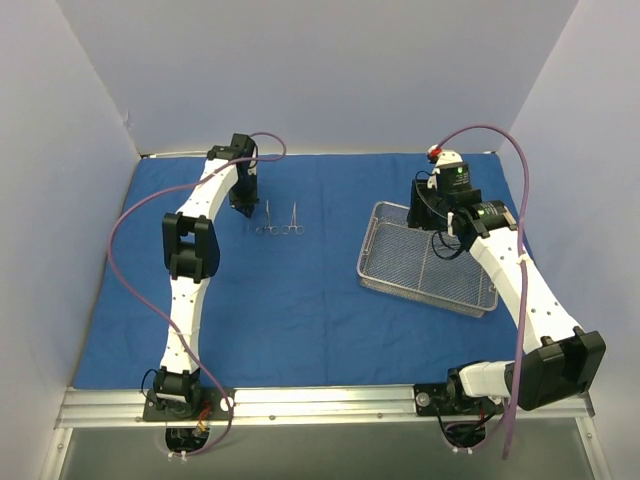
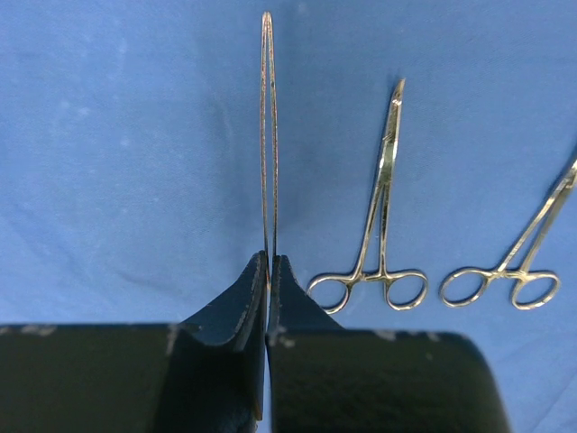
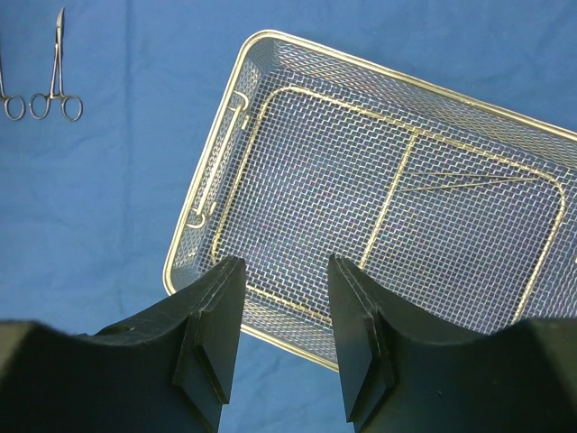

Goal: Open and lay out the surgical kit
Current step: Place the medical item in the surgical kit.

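White panels enclose a table covered by the blue cloth [image 1: 300, 310], which lies unfolded and flat. The tray [image 1: 368, 245] rests on the cloth's right half, slightly skewed.

- **Laid out:** a first instrument [image 2: 379, 230] and a second instrument [image 2: 516, 260] lie side by side on the far left-centre of the cloth. They do not touch, and their ring handles point toward the arms.
- **Left gripper [image 2: 269, 263]:** the jaws are closed on a third instrument [image 2: 268, 135]. It is seen edge-on, gripped at the handle end with its tips pointing away, just left of the laid pair. Whether it touches the cloth cannot be told.
- **Right gripper [image 3: 287, 271]:** the fingers are parted wide and hold nothing. It hovers over one end of the tray.
- **Fourth instrument [image 3: 469, 183]:** it lies flat on the mesh floor toward the tray's other end.

The step in hand appears to be placement of the third instrument, with unwrapping judged complete. The next move calls for setting it flat, parallel to the pair at like spacing, and then releasing it. The right gripper would then need to cross the tray and pinch the last thin piece without snagging the mesh.
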`<control>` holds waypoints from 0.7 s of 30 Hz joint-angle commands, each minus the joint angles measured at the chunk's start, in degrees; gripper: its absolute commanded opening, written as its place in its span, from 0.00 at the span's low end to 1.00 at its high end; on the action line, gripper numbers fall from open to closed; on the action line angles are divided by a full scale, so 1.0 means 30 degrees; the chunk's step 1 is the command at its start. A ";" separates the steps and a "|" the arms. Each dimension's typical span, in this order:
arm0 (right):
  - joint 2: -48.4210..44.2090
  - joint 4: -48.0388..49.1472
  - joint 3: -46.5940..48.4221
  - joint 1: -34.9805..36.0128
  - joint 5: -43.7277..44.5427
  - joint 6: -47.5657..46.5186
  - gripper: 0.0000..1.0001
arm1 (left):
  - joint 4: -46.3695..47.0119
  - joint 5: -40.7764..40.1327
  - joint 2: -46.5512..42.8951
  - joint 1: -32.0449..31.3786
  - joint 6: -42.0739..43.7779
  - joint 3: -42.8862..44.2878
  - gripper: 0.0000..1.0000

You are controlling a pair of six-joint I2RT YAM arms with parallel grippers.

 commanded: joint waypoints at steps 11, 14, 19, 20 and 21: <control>-0.0047 -0.0375 0.0866 -0.0351 0.0016 -0.0173 0.41 | 0.1111 0.0467 -0.0349 0.0333 -0.0813 -0.1260 0.02; -0.0047 -0.0375 0.0808 -0.0380 -0.0042 -0.0115 0.41 | 0.1199 0.0466 -0.0320 0.0421 -0.0813 -0.1437 0.07; -0.0135 -0.0375 0.0749 -0.0381 -0.0160 0.0090 0.41 | 0.1315 0.0437 -0.0320 0.0538 -0.0871 -0.1700 0.23; -0.0193 -0.0375 0.0749 -0.0410 -0.0189 0.0149 0.41 | 0.1345 0.0466 -0.0320 0.0567 -0.0842 -0.1730 0.24; -0.0194 -0.0375 0.0749 -0.0410 -0.0189 0.0178 0.41 | 0.1345 0.0467 -0.0320 0.0568 -0.0842 -0.1759 0.27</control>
